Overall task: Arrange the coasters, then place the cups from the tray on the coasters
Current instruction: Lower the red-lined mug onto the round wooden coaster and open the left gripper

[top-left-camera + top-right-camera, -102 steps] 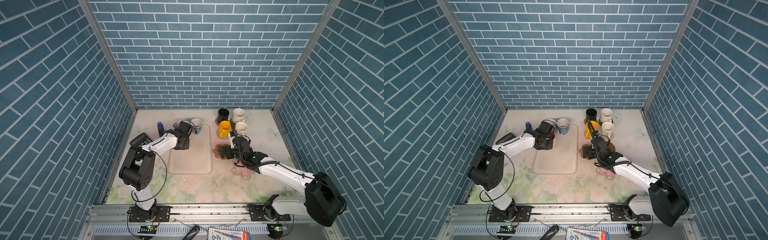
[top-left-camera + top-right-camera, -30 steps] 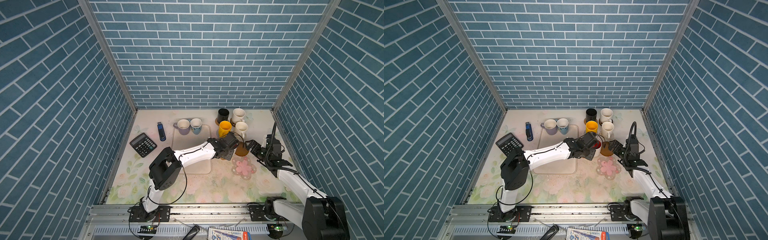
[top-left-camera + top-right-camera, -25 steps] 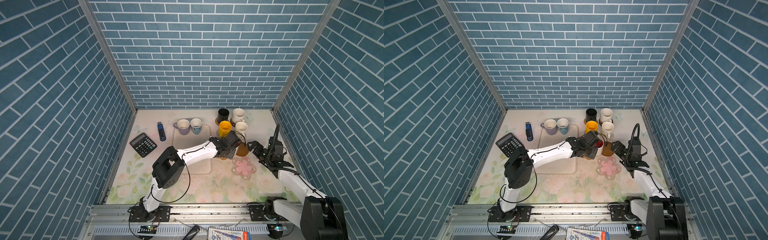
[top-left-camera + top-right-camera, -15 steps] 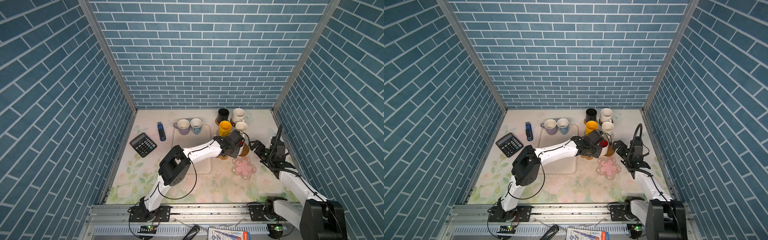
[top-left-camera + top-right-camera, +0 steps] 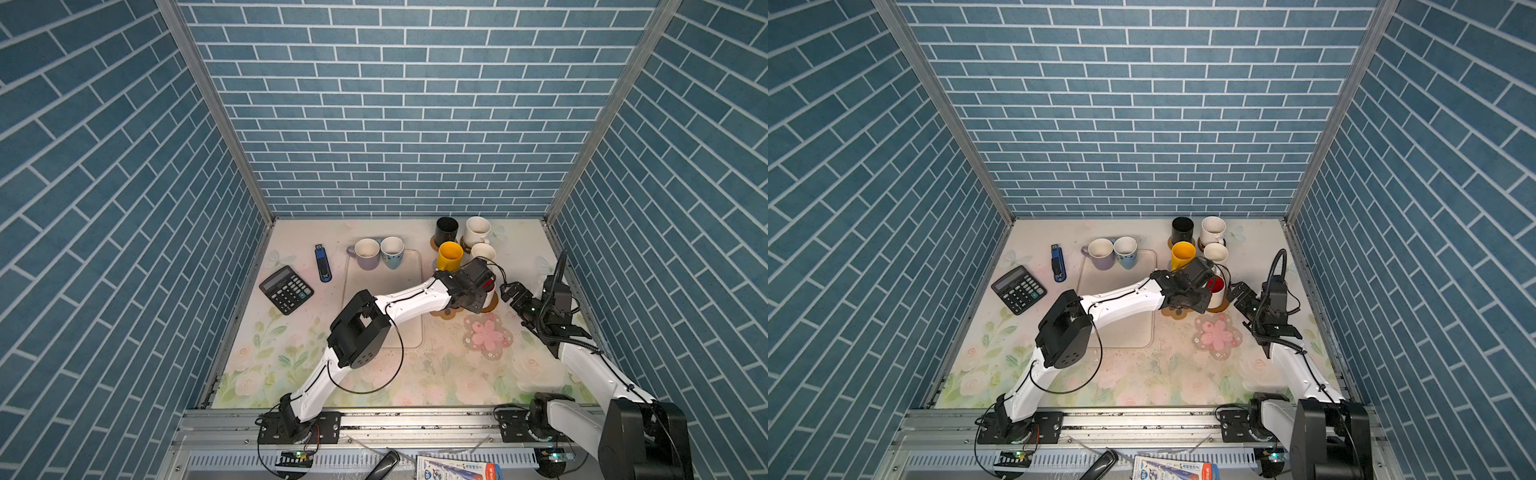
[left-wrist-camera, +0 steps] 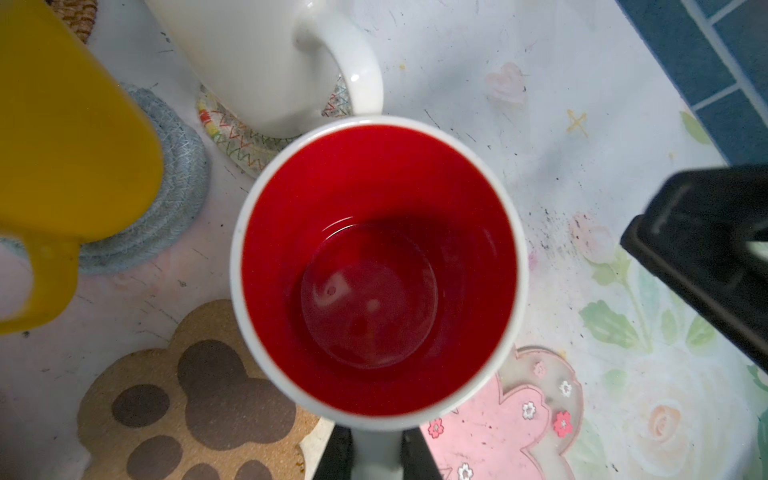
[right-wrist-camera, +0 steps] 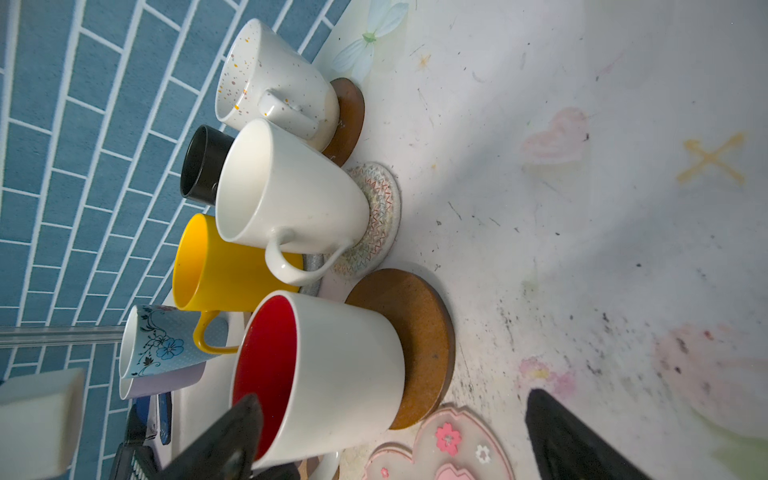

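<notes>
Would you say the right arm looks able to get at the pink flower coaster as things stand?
Probably yes: the pink flower coaster lies bare, and the open right gripper hovers close by with nothing between. The left gripper grips the red-inside mug beside it.

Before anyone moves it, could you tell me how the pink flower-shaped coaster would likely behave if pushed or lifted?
The pink flower-shaped coaster lies flat and very thin, so it is probably light and awkward to pinch by its edge. Its translucent rim suggests soft plastic: likely floppy when lifted, and it may drag rather than glide when pushed.
</notes>
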